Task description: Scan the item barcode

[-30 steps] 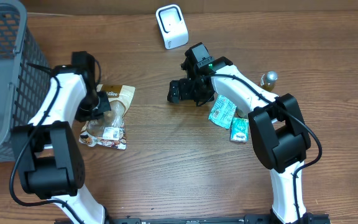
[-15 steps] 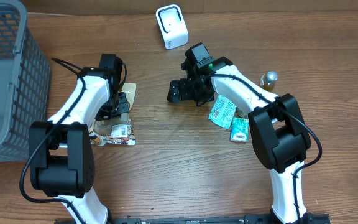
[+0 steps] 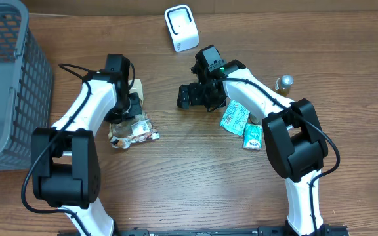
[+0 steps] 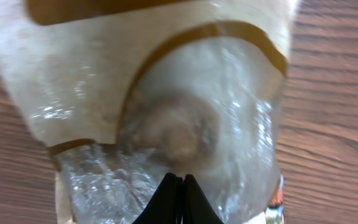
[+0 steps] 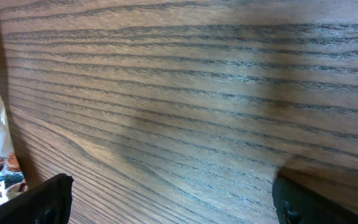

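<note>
The item is a snack bag of clear plastic with beige and brown print, crumpled on the wood left of centre. My left gripper is over its middle. In the left wrist view the bag fills the frame and the left gripper is shut, its black tips against the clear plastic. A white label with a code shows on the bag. The white scanner stands at the back centre. My right gripper hovers over bare wood right of the bag, open; in its own view the right gripper has nothing between its fingers.
A grey mesh basket takes up the far left. Two teal packets lie under the right arm. A small gold-capped bottle stands at the right.
My left arm has swung right with the bag, which shifted right and bunched up. The right arm has not moved.
</note>
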{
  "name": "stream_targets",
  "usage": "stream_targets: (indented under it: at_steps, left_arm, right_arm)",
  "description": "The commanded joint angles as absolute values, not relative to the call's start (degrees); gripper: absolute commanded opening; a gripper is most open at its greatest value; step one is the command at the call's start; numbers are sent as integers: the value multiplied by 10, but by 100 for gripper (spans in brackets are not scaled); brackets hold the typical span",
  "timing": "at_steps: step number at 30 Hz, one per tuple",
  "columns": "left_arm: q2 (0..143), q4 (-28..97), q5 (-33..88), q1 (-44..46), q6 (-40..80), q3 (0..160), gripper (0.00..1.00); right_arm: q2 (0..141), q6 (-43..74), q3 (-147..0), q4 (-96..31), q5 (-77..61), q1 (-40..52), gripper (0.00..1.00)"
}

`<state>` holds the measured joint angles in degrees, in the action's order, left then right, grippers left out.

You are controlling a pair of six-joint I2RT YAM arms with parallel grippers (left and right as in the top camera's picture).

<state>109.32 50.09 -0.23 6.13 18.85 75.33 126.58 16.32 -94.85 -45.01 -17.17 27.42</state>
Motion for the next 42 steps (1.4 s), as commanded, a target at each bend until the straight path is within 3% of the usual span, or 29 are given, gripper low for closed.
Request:
stream_targets:
  at_steps: [1, 11, 17, 22, 26, 42]
  left_arm:
    - [1094, 497, 48, 92, 164, 746, 5]
    - [1094, 515, 42, 180, 170, 772, 4]
    - [1094, 611, 9, 148, 185, 907, 4]
    - [1094, 662, -34, 117, 218, 928, 4]
    - [1094, 658, -88, 98, 252, 898, 4]
    - [1094, 545, -91, 66, 253, 765, 6]
  right_arm:
    - [1280, 167, -935, -452, -176, 279, 100]
    - [1280, 167, -935, -452, -176, 279, 100]
    - [1280, 167, -935, -452, -176, 279, 100]
    - [1280, 167, -935, -452, -176, 279, 100]
    - [1280, 167, -935, -452, -176, 279, 100]
    - [1280, 168, -935, -438, -189, 279, 100]
